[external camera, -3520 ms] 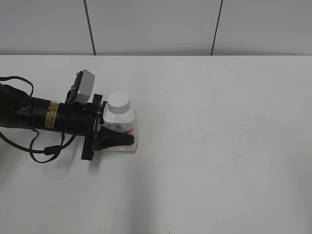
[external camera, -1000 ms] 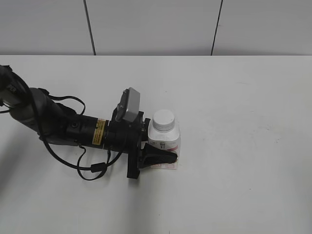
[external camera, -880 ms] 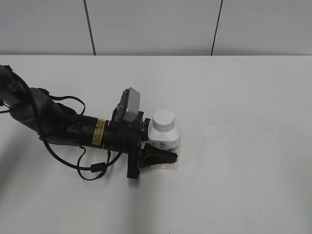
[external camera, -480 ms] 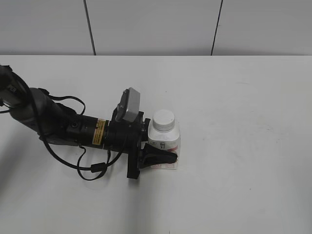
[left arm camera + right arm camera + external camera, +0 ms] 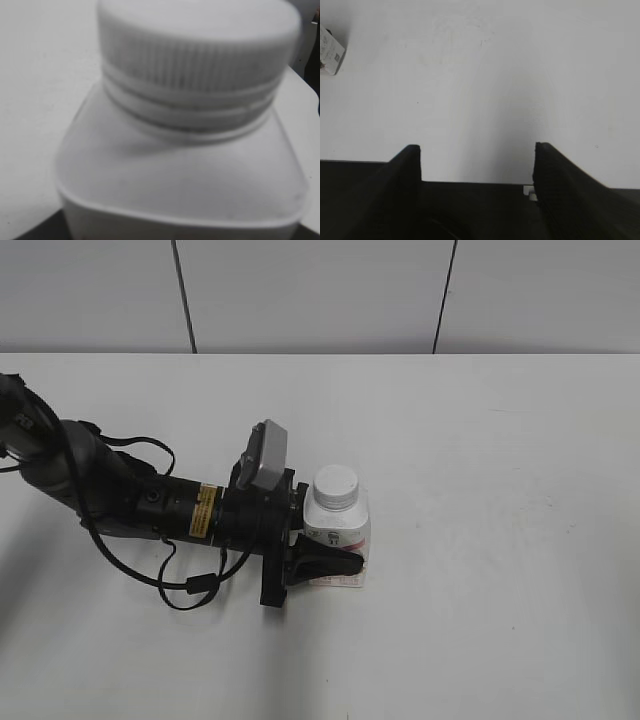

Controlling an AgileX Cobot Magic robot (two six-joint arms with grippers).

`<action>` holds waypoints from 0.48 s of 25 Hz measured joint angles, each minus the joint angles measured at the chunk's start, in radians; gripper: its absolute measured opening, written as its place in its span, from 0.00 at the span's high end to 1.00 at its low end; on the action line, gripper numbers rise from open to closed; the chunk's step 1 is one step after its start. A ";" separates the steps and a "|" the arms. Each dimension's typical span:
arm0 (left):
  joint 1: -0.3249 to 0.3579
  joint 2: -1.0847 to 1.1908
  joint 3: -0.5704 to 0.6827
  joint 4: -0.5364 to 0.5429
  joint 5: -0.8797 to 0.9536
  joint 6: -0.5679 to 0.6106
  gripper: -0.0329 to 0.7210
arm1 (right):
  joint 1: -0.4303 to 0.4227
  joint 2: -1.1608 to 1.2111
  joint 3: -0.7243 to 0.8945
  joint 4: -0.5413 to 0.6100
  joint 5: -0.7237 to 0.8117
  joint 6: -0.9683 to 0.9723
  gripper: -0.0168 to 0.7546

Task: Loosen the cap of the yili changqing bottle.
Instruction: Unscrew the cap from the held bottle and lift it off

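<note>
The yili changqing bottle (image 5: 340,527) stands upright on the white table, with a red-pink label low on its front. Its white ribbed cap (image 5: 335,485) sits on the neck. My left gripper (image 5: 346,540) reaches in from the left and is shut on the bottle's body, below the cap; the near finger crosses the label and the far finger is hidden behind the bottle. The left wrist view shows the cap (image 5: 200,45) and the bottle's shoulder (image 5: 185,175) very close and blurred. My right gripper (image 5: 477,147) is open and empty over bare table, out of the exterior view.
The white table (image 5: 500,540) stretches to the right of the bottle, and a grey panelled wall (image 5: 320,290) runs behind it. A corner of the bottle (image 5: 330,50) shows at the top left of the right wrist view.
Since 3.5 s ago my left gripper has carried the bottle to the right and a little nearer. Over the last second nothing has visibly moved.
</note>
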 joint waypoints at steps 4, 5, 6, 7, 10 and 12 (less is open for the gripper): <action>0.000 0.000 0.000 0.000 0.000 0.000 0.46 | 0.000 0.216 -0.094 0.001 0.003 0.023 0.26; 0.000 0.000 0.000 0.000 0.000 0.000 0.46 | 0.000 0.279 -0.121 0.001 0.003 0.027 0.26; 0.000 0.000 0.000 0.000 0.000 0.000 0.46 | 0.000 0.344 -0.150 0.001 0.003 0.035 0.26; 0.000 0.000 0.000 0.000 0.000 0.000 0.46 | 0.000 0.411 -0.175 0.001 0.003 0.046 0.26; 0.000 0.000 0.000 0.000 0.000 0.000 0.46 | 0.000 0.628 -0.273 0.002 0.020 0.077 0.26; 0.000 0.000 0.000 0.001 0.000 0.000 0.46 | 0.000 0.747 -0.350 0.003 0.031 0.088 0.26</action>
